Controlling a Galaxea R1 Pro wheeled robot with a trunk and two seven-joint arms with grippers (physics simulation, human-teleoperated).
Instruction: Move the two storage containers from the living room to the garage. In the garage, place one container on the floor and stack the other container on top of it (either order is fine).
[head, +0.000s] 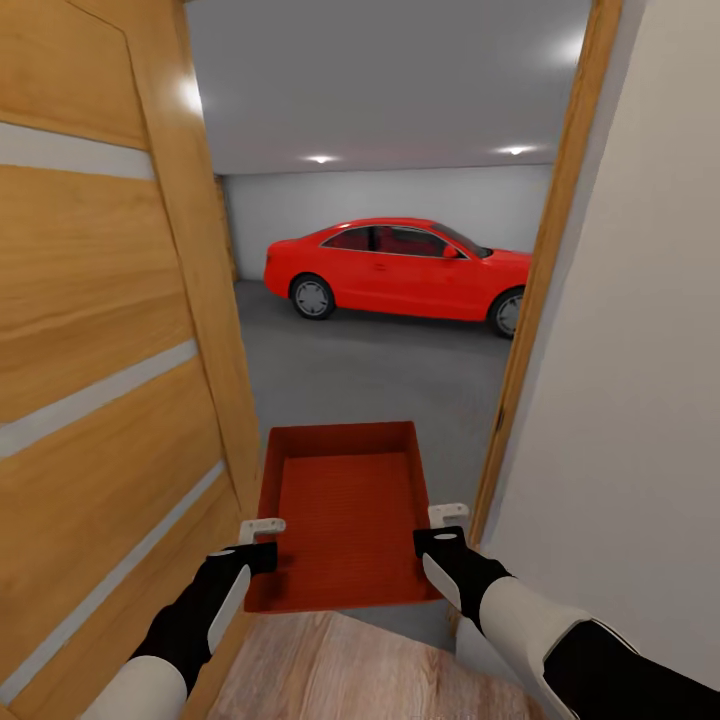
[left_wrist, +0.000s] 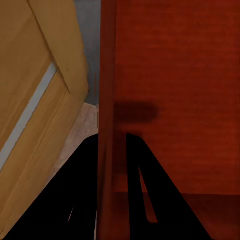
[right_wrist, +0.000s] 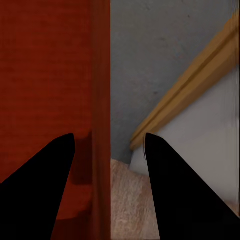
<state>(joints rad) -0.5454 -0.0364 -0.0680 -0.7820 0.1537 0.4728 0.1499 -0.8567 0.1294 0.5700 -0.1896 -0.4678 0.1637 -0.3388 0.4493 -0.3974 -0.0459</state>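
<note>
One orange-red storage container (head: 345, 510) hangs level in front of me in the doorway, over the line where the wood planks (head: 330, 670) meet the garage's dark grey floor (head: 370, 370). My left gripper (head: 262, 527) is shut on its left wall; in the left wrist view the gripper (left_wrist: 111, 137) pinches that wall of the container (left_wrist: 175, 75). My right gripper (head: 448, 515) straddles the right wall. In the right wrist view the gripper (right_wrist: 110, 135) stands open, its fingers wide apart around the container's rim (right_wrist: 100, 75). The second container is out of view.
A honey-coloured wooden door (head: 100, 350) stands open close on my left. The door frame (head: 530, 330) and a white wall (head: 640, 350) are tight on my right. A red car (head: 400, 265) is parked across the far side of the garage.
</note>
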